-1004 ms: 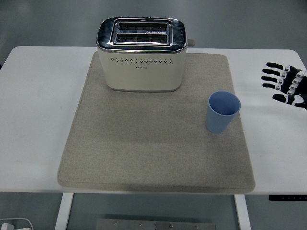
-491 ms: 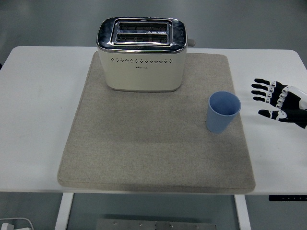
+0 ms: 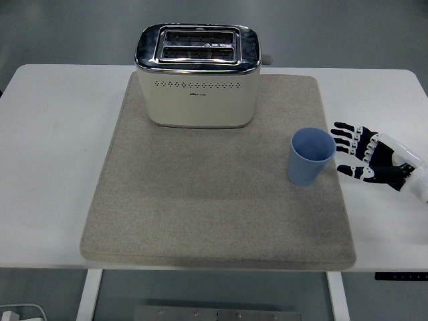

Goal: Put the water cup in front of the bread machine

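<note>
Now the right robot hand (image 3: 370,154) hovers over the white desk (image 3: 53,147) just right of the blue water cup (image 3: 309,156), fingers spread wide and holding nothing. Upright, the cup stands at the grey mat's (image 3: 207,200) right edge, forward-right of the cream bread machine (image 3: 197,75).

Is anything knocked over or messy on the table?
No, nothing stands out. The blue cup stands upright near the right edge of the beige mat, and the toaster sits straight at the back of the mat. The right hand is open beside the cup, not touching it.
</note>
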Controlling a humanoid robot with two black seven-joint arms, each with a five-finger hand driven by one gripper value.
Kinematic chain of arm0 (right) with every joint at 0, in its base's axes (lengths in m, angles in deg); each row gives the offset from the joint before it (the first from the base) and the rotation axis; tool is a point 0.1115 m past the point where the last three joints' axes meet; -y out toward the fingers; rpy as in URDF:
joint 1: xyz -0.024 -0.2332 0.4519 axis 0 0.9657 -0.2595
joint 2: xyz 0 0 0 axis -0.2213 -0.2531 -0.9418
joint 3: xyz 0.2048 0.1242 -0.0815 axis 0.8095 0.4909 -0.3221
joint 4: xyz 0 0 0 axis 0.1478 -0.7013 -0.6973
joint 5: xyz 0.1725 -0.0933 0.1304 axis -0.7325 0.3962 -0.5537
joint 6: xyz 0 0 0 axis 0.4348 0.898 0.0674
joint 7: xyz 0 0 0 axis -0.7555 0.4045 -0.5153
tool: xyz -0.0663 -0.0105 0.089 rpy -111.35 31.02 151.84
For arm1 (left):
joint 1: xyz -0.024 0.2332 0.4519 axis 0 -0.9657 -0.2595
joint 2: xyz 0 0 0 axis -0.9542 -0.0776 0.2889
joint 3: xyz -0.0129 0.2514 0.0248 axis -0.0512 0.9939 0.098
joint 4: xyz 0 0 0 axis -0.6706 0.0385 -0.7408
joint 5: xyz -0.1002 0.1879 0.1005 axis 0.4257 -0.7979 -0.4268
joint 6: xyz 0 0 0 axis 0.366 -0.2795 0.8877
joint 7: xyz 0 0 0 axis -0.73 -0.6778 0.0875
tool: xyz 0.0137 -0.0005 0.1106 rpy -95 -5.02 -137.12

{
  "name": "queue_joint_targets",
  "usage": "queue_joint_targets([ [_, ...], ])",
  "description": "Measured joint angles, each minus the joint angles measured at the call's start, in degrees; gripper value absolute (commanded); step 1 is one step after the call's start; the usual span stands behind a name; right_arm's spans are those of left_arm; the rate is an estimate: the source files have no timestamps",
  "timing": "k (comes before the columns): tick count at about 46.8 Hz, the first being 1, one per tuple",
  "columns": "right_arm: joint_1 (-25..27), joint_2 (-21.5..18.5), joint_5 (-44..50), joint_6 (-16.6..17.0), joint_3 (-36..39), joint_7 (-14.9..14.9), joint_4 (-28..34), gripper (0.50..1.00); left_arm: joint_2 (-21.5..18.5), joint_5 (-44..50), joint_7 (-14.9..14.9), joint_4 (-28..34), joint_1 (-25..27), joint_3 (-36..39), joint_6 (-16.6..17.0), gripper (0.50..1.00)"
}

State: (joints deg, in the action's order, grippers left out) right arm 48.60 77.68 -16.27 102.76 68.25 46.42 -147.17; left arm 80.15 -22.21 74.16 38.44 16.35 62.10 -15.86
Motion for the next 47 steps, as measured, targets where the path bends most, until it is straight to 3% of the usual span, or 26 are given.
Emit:
queue_joint_targets([
  [47,2.2,-7.0,1.0,-3.5,0.6,0.1,0.0,0.921,0.0,-0.1,0.0,-0.1,0.0,0.0,0.0,1.0],
])
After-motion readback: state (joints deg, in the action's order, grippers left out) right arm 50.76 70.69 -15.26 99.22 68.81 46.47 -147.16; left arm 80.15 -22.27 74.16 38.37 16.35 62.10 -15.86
